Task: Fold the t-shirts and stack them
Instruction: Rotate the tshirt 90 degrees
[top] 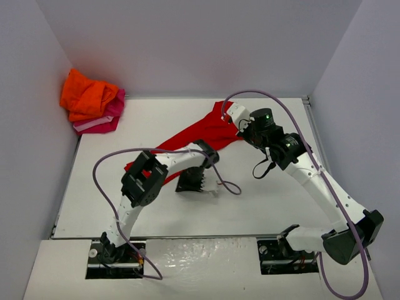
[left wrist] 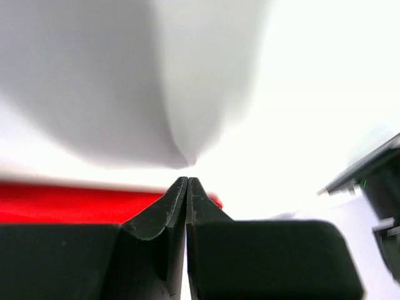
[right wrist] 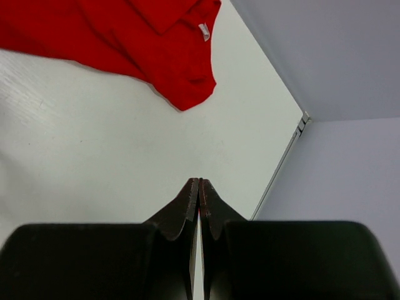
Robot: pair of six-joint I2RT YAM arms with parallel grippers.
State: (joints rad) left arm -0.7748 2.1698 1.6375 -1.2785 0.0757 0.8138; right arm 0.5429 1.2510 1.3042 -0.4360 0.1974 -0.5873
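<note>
**Red shirt waits unfolded as both grippers hover empty**

White walls (top: 187, 44) box in the tabletop (top: 269, 200), where the red t-shirt (top: 206, 134) lies rumpled in a slanting band from the middle toward the far edge, right of centre. The orange t-shirt (top: 87, 94) sits bunched on top of the pink t-shirt (top: 106, 122) in the far left corner, well apart from the red one.

Your left gripper (left wrist: 187, 182) has its fingers pressed together with nothing between them, at the near side of the red cloth. Your right gripper (right wrist: 199, 184) is likewise pressed shut and empty, near the shirt's far end, with bare tabletop under its tips. Its camera shows the small white label (right wrist: 204, 31), so the neck end is the one closest to that arm.

The step in hand looks like laying the red shirt out flat before any fold. To do it well:

- Spread both pairs of fingers before you go down.
- Pinch a single layer at two opposite ends, not a bunched ridge.
- Draw the ends apart until the cloth lies smooth.
- Fold toward the middle.
- Keep the cables clear of the cloth as you pull.
</note>
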